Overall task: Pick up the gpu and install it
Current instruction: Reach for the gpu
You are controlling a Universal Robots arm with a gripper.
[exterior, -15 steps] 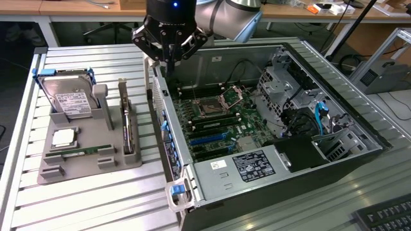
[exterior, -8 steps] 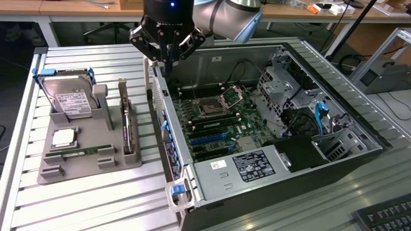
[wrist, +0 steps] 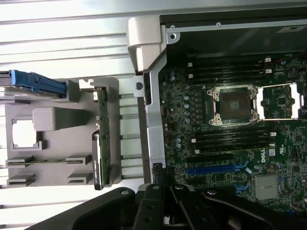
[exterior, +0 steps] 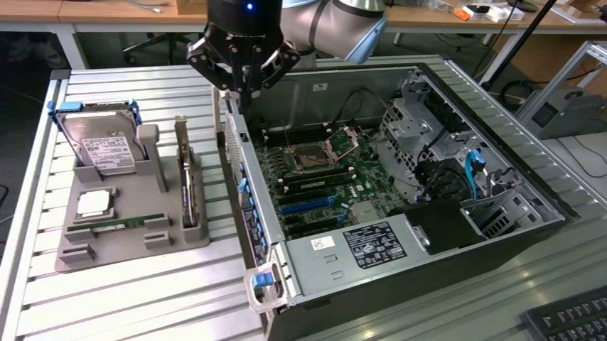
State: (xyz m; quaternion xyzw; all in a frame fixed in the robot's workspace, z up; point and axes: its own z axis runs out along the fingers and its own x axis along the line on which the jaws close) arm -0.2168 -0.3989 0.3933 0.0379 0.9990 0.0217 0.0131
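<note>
- Hovering over the far end of the case wall that faces the holder, the one hand [exterior: 244, 91] has its fingers drawn together, with nothing between them.
- One gpu [exterior: 187, 181] stands on its long edge in a slot along the exterior view's right side of the grey holder [exterior: 114, 252]. It is well apart from the hand and outside the case.
- One grey holder lies on the slatted tabletop [exterior: 142, 305], at the exterior view's left of the case.
- The holder also carries three other parts. One hard drive [exterior: 109, 153] with a white label is propped at its far end, one square processor chip [exterior: 93, 204] lies flat nearer, and one narrow RAM stick [exterior: 119, 226] lies nearer still.
- One open computer case [exterior: 254, 186] lies on its side with its motherboard [exterior: 328, 181] exposed.
- One processor socket shows in the wrist view, with its metal frame swung open beside it.
- One keyboard [exterior: 569, 320] sits at the near corner on the exterior view's right.
</note>
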